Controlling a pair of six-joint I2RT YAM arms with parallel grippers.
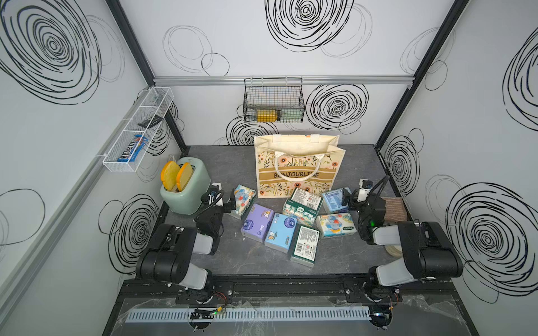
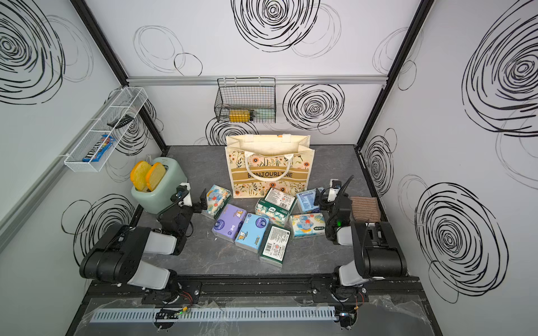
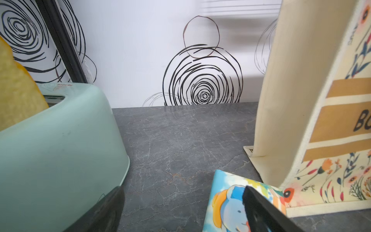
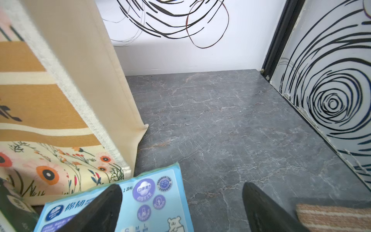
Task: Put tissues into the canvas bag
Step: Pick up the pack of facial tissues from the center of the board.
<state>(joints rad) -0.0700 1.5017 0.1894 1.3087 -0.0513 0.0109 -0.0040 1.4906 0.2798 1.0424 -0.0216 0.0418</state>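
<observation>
The canvas bag (image 1: 298, 167) stands upright and open at the back middle of the table. In front of it lie several tissues packs: an elephant-print pack (image 1: 243, 200), a purple one (image 1: 257, 223), a light blue one (image 1: 281, 232), two green-white ones (image 1: 304, 246) and, to the right, a blue pack (image 1: 335, 200) and a second elephant pack (image 1: 336, 225). My left gripper (image 1: 224, 198) is open, one finger over the elephant-print pack (image 3: 226, 202). My right gripper (image 1: 356, 193) is open, one finger over the blue pack (image 4: 156, 196). Neither holds anything.
A mint toaster (image 1: 186, 190) with two toast slices stands just left of the left gripper. A brown striped cloth (image 1: 394, 208) lies right of the right gripper. A black wire basket (image 1: 273, 101) and a white wire shelf (image 1: 136, 131) hang on the walls.
</observation>
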